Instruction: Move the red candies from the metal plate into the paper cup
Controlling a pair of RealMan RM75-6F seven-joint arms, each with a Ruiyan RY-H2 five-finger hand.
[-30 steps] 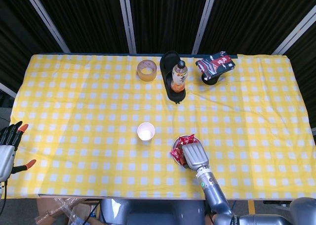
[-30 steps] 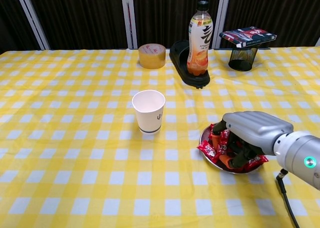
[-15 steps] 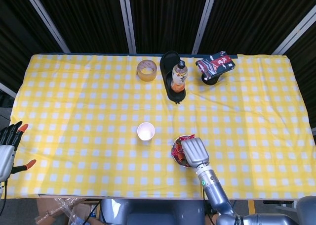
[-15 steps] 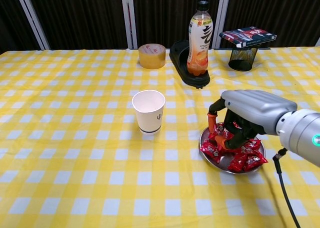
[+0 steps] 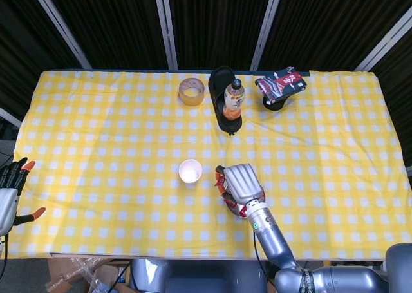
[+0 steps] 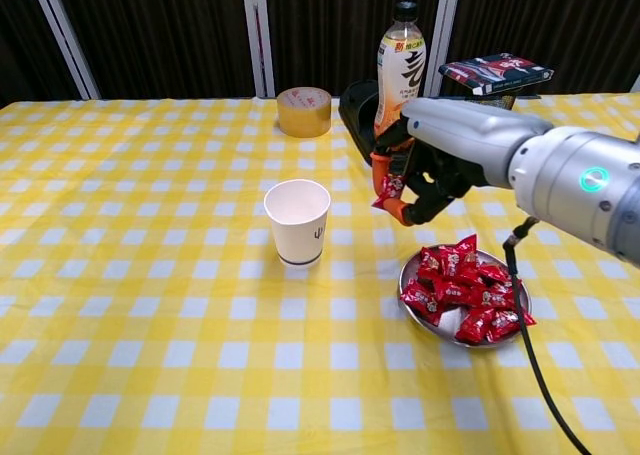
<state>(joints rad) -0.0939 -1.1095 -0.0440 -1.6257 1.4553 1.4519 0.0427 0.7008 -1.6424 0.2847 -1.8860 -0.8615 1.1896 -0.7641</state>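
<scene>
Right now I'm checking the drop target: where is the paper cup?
In the chest view the paper cup stands upright left of centre, left of the metal plate, with the right hand holding a red candy above and to its right.

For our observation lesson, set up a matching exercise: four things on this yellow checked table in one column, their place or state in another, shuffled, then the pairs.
Things
1. white paper cup
2. round metal plate
3. right robot hand
4. orange drink bottle

States
A. stands in a black tray
B. pinches one red candy above the table
C. upright, nothing visible inside
D. holds a heap of red candies

Pairs: 1-C, 2-D, 3-B, 4-A
</scene>
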